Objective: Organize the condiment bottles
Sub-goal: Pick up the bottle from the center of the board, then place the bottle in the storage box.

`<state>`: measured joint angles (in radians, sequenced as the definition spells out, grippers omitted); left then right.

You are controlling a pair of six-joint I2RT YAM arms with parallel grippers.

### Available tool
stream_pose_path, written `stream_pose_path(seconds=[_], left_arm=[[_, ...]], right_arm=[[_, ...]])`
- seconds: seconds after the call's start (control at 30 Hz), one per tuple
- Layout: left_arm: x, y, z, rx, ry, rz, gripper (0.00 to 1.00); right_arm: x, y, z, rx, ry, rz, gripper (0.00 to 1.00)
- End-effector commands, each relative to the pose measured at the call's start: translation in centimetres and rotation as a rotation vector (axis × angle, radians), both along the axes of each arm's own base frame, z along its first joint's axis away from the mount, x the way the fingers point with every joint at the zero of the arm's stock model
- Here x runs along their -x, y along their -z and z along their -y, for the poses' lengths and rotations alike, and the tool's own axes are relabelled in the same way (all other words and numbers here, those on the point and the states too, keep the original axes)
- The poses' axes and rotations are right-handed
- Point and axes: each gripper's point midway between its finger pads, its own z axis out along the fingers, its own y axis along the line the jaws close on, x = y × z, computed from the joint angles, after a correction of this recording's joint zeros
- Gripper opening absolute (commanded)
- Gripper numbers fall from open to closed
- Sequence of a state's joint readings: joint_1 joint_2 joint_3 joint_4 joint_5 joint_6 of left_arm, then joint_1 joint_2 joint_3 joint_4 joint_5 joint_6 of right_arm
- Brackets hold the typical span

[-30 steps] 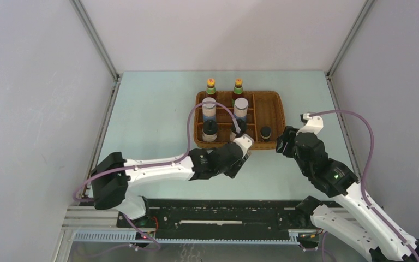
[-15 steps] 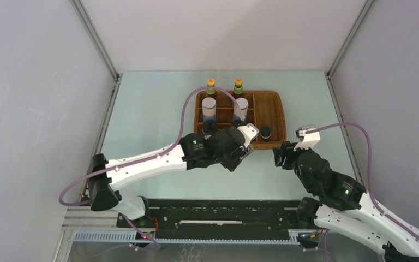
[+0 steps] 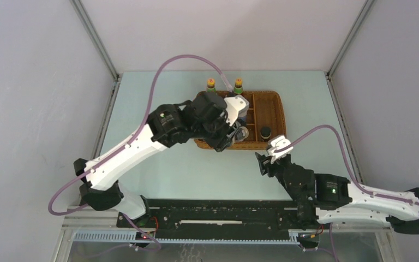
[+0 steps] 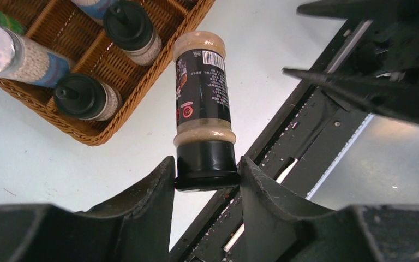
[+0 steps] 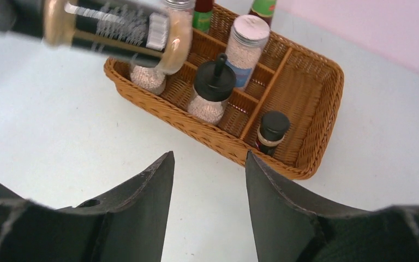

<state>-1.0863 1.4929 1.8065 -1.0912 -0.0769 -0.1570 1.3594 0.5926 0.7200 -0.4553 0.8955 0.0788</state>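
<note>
My left gripper is shut on the black cap of a tiny dark bottle with beige contents. It holds the bottle in the air, tilted, over the front edge of the wicker tray; the bottle also shows in the top view and the right wrist view. In the tray stand two yellow-capped sauce bottles, two silver-topped shakers, two white black-capped bottles and another tiny dark bottle. My right gripper is open and empty, in front of the tray.
The tray's right compartments hold only the tiny dark bottle. The black rail of the arm bases runs along the near edge. Grey walls close in the table on the left, right and back.
My left arm has risen from the table in front of the tray and swung back over it, carrying the tiny dark bottle. My right arm has drawn back toward the near edge.
</note>
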Motion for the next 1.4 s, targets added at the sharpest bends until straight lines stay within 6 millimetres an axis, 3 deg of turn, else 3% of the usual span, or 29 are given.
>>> stream_pose_path(seconds=[0.0, 0.4, 0.73, 1.37], left_arm=[[1.1, -2.9, -1.2, -0.002, 0.097, -0.032, 0.00], [1.6, -2.9, -1.6, 0.029, 0.105, -0.073, 0.00], [1.9, -2.5, -2.2, 0.028, 0.120, -0.061, 0.00], [2.4, -5.4, -1.9, 0.123, 0.175, -0.031, 0.00]], right_arm=[[0.0, -2.3, -1.1, 0.125, -0.014, 0.159, 0.60], [0.1, -4.9, -4.9, 0.478, -0.016, 0.457, 0.59], [0.5, -7.8, -7.1, 0.537, -0.067, 0.611, 0.59], [4.5, -7.6, -11.1, 0.536, -0.239, 0.665, 0.61]])
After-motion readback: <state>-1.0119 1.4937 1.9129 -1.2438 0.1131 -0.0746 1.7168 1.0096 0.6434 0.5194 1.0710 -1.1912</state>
